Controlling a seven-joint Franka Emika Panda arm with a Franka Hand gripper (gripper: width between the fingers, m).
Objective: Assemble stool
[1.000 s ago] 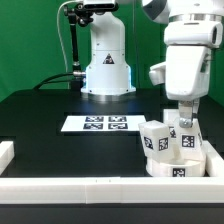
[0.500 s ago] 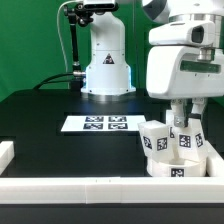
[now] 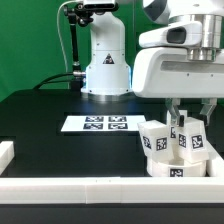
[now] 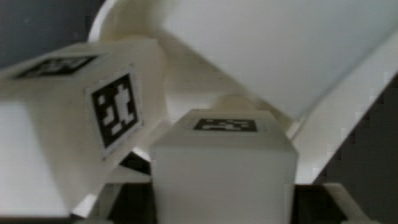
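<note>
- i can read no words, brand names or numbers anywhere; the only signs are a triangular warning sign on the robot's base and black-and-white square tags.
- the marker board (image 3: 93, 124) on the table carries two rows of such tags, their patterns too small to make out.
- the stool legs (image 3: 157, 139) beneath my arm each bear tags on their faces, and the round disc (image 3: 176, 169) shows one on its rim.
- in my wrist view, one leg (image 4: 219, 150) shows a tag on its end face and another (image 4: 98, 95) shows two.

Exterior cam sits low out front, facing the arm across the worktop (image 3: 40, 115). Wrist cam's jammed right up against the tagged stool legs (image 4: 222, 160), which both views share.
</note>
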